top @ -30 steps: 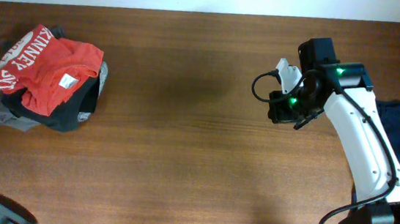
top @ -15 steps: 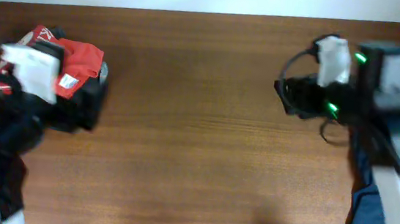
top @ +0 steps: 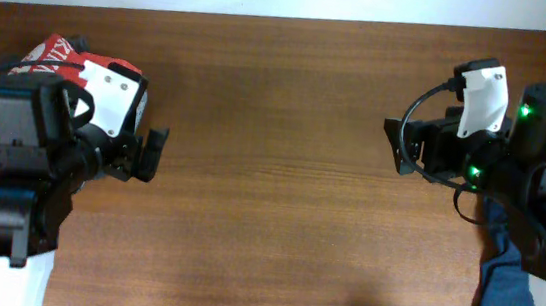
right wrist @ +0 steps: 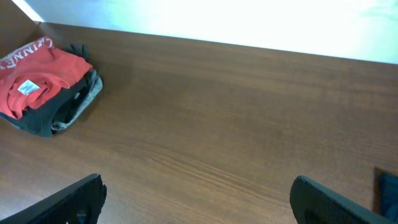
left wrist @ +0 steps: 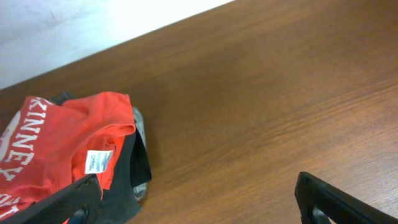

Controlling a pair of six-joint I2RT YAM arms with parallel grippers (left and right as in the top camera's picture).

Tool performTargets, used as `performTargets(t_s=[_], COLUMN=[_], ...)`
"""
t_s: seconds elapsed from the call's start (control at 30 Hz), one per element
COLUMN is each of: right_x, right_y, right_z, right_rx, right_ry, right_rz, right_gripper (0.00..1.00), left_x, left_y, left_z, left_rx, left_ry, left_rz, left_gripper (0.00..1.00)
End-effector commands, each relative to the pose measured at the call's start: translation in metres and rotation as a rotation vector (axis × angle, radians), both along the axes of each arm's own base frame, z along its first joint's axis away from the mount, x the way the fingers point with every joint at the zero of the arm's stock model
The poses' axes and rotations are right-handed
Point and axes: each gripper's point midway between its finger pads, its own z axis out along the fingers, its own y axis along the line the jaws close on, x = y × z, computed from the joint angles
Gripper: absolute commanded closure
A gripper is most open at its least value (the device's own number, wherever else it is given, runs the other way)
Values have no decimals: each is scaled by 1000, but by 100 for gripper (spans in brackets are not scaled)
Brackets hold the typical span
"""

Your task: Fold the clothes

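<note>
- A brown wooden table seen from above, with a robot arm at each side.
- A small pile of clothes lies at the table's far left corner; on top is an orange-red T-shirt with white lettering and a white label at the neck; from above most of the pile is hidden under the left arm, and only a red corner of the shirt shows.
- A black garment lies under the shirt, and a grey garment shows at the pile's edge.
- The left gripper sits just to the right of the pile; its fingers are spread wide apart and grasp nothing; bare wood shows between them.
- The right gripper is at the right side of the table, well apart from the pile and pointing towards it; its fingers are also spread wide and released, empty.
- A navy blue garment lies at the table's right edge, partly under the right arm.
</note>
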Motion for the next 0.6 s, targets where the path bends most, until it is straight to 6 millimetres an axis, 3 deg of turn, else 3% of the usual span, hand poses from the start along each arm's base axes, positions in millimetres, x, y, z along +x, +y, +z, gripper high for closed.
performTargets(t_s=[0.0,0.17,0.23,0.43,0.57], right_x=[9,13,1,-23,-44], right_y=[-2,0,-1,-47,-55], right_z=[-9,-17,-18,-8,-40], right_rx=[-12,-15,-16,-157,-157], right_ry=[30,56,61,-223,-302], right_rz=[-14,-8,-7,-201,-236], right_gripper=[1,1,1,1,1], left_x=[6,15,17,18,18], left_y=[0,0,0,0,0], left_z=[-8,-20,-24,-26,-26], left_rx=[19,19,20,20,20], left_ry=[28,70,80,89,89], left_rz=[-7,-7,-7,-7,-8], left_gripper=[1,1,1,1,1])
